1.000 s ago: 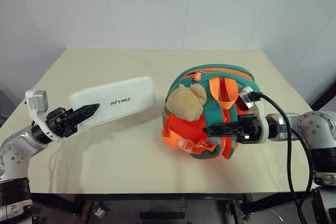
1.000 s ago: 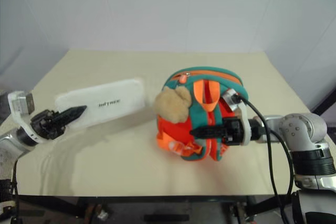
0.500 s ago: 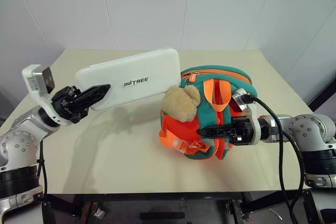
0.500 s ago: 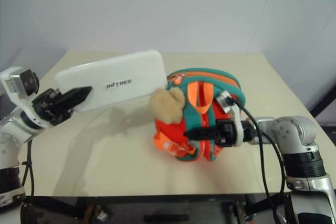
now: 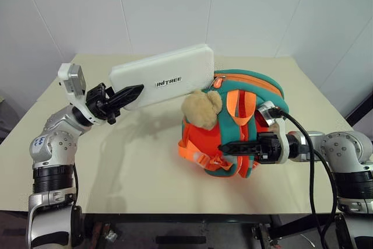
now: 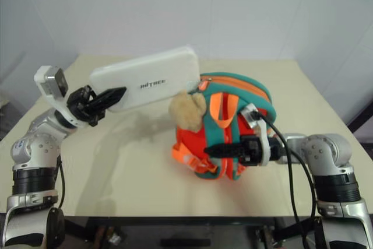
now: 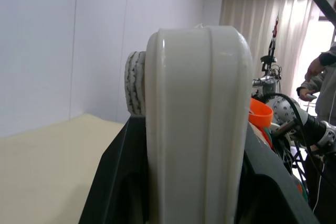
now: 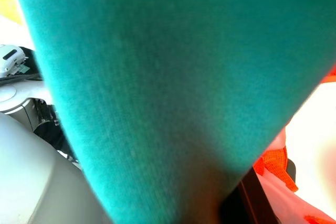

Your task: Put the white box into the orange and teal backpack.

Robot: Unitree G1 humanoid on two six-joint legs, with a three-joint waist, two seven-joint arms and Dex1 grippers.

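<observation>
Lifted higher and swung rightward since a second ago, the left gripper [image 5: 129,94] holds the flat, long white box with rounded corners [image 5: 163,76] clamped by one end, raised off the beige table [image 5: 134,161]; the box's far end hangs beside the tan plush toy [image 5: 201,109]. Nearer, the right gripper [image 5: 228,148] is pinched shut on the small rounded orange and teal fabric backpack [image 5: 236,123], fingers level.
</observation>
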